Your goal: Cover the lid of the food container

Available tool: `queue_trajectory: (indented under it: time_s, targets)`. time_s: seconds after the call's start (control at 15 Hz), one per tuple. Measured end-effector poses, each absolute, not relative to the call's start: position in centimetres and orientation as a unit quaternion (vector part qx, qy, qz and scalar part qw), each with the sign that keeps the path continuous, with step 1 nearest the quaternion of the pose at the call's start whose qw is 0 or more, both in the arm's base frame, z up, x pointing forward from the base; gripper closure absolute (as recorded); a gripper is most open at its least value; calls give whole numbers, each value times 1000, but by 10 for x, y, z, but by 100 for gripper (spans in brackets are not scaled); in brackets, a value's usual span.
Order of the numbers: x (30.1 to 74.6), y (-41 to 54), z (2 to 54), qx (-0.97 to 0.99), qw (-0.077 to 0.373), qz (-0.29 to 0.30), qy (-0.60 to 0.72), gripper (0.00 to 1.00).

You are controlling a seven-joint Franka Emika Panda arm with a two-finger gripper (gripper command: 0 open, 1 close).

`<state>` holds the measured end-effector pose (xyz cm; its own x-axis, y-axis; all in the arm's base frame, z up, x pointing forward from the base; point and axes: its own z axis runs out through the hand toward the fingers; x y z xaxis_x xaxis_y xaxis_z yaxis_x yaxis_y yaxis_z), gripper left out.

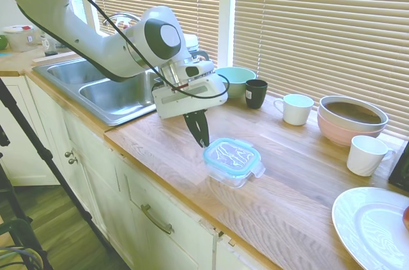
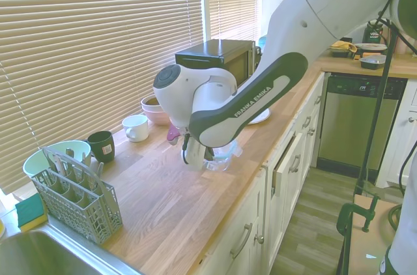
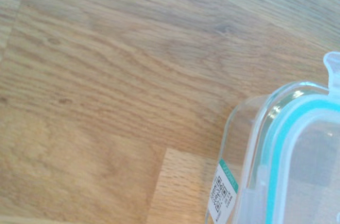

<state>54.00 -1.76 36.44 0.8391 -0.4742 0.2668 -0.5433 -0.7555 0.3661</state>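
The lid [image 1: 231,155] is seated on the food container [image 1: 237,174]. The gripper [image 1: 199,137], fingers closed and empty, should be pressed squarely down until the tabs seat.

You have bare surface [image 1: 160,145] toward the sink [image 1: 108,94]; behind the food container [image 1: 231,166], the black cup [image 1: 256,93], white mug [image 1: 296,109] and bowls [image 1: 350,119] block passage.

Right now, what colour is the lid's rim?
Light blue-teal, around the clear lid; clearest in the wrist view.
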Motion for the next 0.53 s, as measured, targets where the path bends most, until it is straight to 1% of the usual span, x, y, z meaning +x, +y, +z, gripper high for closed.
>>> queue_trajectory:
  time_s: [0.33, 0.4, 0.53]
  targets:
    - [550, -31, 361, 931, 209, 80, -289, 100]
    - [550, -32, 361, 930, 207, 79, -292, 0]
    - [551, -35, 361, 929, 203, 77, -299, 0]
